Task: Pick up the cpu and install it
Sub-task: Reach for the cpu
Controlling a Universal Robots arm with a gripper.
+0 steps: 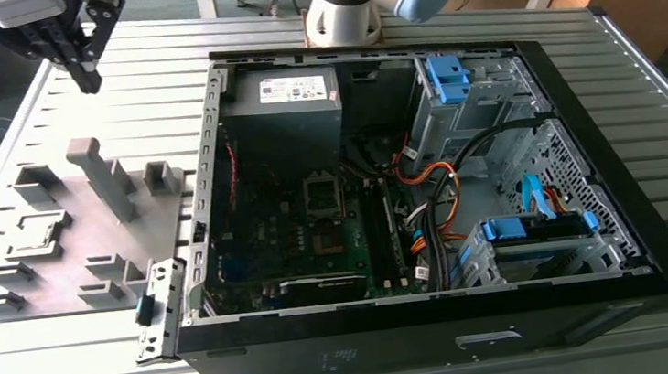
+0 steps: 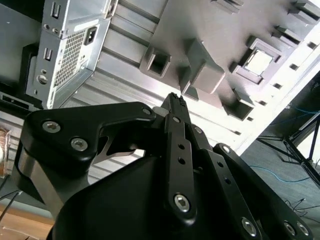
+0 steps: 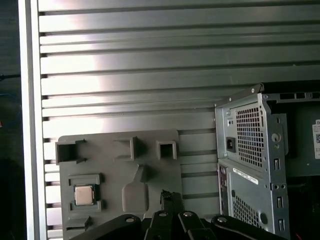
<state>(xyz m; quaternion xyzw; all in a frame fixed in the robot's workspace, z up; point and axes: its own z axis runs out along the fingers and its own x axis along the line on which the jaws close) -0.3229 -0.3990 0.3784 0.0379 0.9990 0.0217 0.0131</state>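
**Approach stage, pick not yet begun.** My gripper (image 1: 89, 82) hangs high over the table's far edge, beyond the tray (image 1: 77, 253). Its fingers are pressed together and hold nothing. The cpu (image 1: 38, 236) lies flat in its square recess in the tray, well apart from the gripper; the first wrist view shows the cpu (image 3: 84, 195) untouched. The socket (image 1: 320, 193) sits inside the case (image 1: 446, 332). As I judge it, the pick calls for spread fingers, centred over the recess, and a level descent.

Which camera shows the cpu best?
The first wrist view: the cpu faces the camera squarely, in its tray recess. The second wrist view shows it slanted and in glare; it is tiny at the exterior view's left.
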